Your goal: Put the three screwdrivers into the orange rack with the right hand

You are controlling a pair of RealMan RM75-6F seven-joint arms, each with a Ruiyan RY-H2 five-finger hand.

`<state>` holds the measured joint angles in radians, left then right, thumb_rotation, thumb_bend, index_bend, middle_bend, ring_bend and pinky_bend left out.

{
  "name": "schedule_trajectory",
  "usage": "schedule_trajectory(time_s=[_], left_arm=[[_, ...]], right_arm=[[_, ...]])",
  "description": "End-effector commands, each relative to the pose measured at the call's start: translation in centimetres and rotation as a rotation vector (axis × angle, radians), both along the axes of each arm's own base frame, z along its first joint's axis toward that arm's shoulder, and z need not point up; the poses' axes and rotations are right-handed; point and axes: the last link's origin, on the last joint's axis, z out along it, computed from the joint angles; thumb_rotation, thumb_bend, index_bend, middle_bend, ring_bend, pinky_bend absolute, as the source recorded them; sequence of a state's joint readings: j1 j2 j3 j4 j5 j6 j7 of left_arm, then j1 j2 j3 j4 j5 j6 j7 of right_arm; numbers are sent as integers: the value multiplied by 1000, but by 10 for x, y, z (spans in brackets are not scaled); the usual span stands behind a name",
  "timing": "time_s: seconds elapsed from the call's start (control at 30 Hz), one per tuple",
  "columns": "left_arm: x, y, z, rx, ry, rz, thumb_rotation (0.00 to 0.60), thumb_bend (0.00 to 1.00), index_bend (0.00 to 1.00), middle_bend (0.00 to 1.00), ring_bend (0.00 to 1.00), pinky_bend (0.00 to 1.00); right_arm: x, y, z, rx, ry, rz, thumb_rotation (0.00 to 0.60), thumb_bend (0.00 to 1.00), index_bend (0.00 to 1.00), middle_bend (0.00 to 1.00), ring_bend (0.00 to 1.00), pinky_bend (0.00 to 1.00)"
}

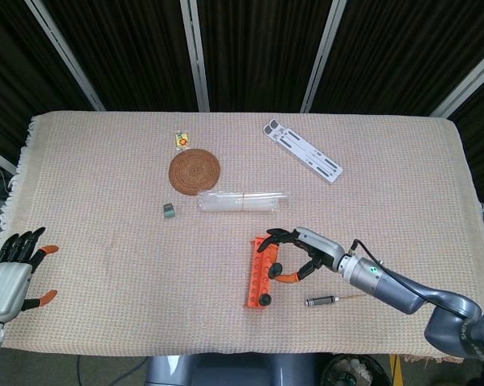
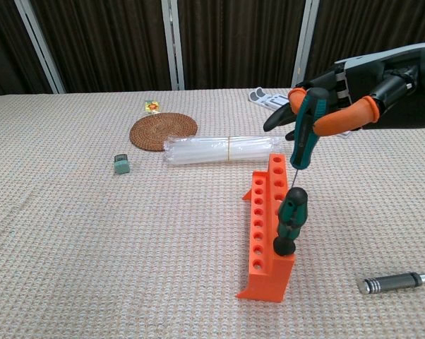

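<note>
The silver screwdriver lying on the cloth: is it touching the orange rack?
Apart. The chest view shows the silver screwdriver lying off to one side of the orange rack, bare cloth between them.

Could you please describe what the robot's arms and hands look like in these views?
The right hand has black fingers with orange tips and a pale grey back; its grey arm carries a thin black cable and a green dot. The left hand looks alike: pale grey back, black fingers, orange tips.

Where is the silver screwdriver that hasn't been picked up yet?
The silver screwdriver lies flat on the cloth at the near right of the chest view, to the right of the orange rack and below the right hand.
</note>
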<state>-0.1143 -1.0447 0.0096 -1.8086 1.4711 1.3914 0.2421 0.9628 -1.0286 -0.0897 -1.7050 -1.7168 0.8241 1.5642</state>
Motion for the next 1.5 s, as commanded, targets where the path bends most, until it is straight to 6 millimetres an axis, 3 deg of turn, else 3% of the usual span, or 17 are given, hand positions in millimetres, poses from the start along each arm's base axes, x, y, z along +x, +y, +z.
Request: schedule_trajectory(time_s=[0.03,0.43,0.93,1.5], left_arm=[[-1,0,0,2,0,2,600,138,257,0,0,0],[1,0,0,0,3,-2,600,137,257,0,0,0],[0,-2,1,5,9,3,600,139,258,0,0,0],[-1,-4,2,6,5,0,600,139,258,0,0,0]], right_arm=[[-2,-1,-1,0,3,-8,600,199,661,280,0,0],[-8,-1,-2,9,15,-13,600,199,661,280,0,0],[-22,-2,-23,-20,90,9,600,198,643,266,0,0],[-17,8,-38,-24,123,56,600,160,485,228,0,0]])
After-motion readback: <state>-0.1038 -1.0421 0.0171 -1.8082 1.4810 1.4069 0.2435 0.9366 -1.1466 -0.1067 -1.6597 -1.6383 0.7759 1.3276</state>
